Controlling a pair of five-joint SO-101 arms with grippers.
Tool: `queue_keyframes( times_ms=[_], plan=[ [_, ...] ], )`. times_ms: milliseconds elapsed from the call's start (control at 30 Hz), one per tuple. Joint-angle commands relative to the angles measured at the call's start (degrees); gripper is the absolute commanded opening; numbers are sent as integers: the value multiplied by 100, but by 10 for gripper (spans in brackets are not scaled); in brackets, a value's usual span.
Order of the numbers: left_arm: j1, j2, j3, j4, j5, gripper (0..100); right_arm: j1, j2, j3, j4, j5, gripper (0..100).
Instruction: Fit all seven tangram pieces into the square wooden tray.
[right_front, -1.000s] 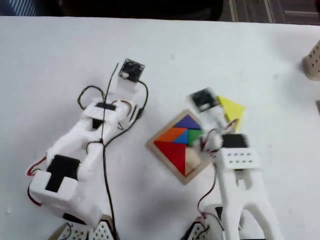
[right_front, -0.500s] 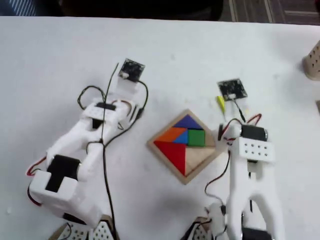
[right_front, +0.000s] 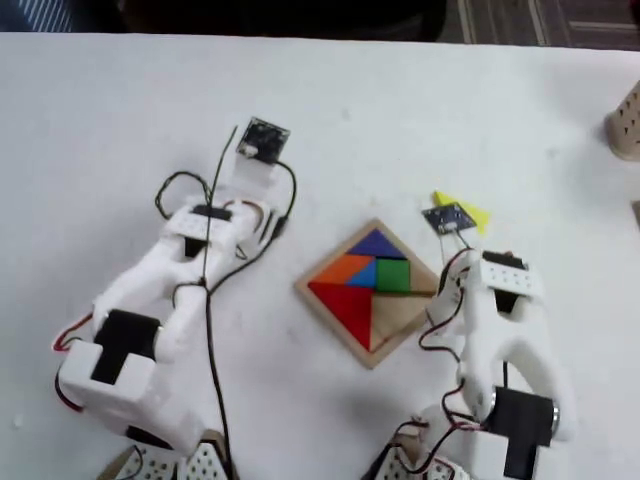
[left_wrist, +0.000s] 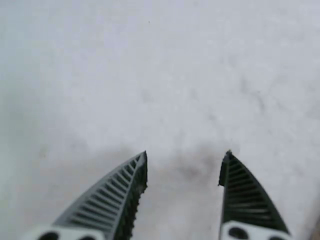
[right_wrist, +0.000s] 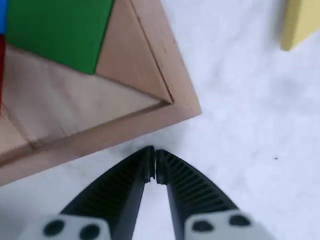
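Note:
The square wooden tray (right_front: 385, 338) lies as a diamond mid-table and holds purple (right_front: 376, 243), orange (right_front: 345, 268), blue (right_front: 367, 274), green (right_front: 393, 275) and red (right_front: 348, 305) pieces; its near-right part is bare wood. A yellow triangle (right_front: 470, 213) lies on the table past the tray's right corner, partly under the right arm's (right_front: 490, 300) wrist board. My right gripper (right_wrist: 152, 165) is shut and holds nothing, low over the table just off the tray's rim (right_wrist: 165, 117), with the green piece (right_wrist: 55, 30) and the yellow triangle (right_wrist: 300, 20) beyond. My left gripper (left_wrist: 184, 170) hangs open over bare table.
The left arm (right_front: 200, 240) lies left of the tray with a loose black cable (right_front: 210, 330) across it. A perforated wooden object (right_front: 625, 125) stands at the right edge. Both arm bases sit at the near edge. The far half of the table is free.
The right arm left the tray's right side, swung out to the right, then drew back toward its base. The yellow triangle stays on the table. The left arm kept still.

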Motion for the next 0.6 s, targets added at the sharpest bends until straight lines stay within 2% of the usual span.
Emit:
queue_keyframes(
  times_ms=[0, 267, 567],
  plan=[
    [-31, -40, -273, 26, -79, 240, -435, 286, -466, -136, -352, 17],
    [-40, -40, -273, 18, -79, 240, -1147, 1112, -1468, -145, -879, 17],
    [-40, -40, -281, 9, -79, 240, -1745, 1402, -1952, -154, -879, 17]
  ],
)
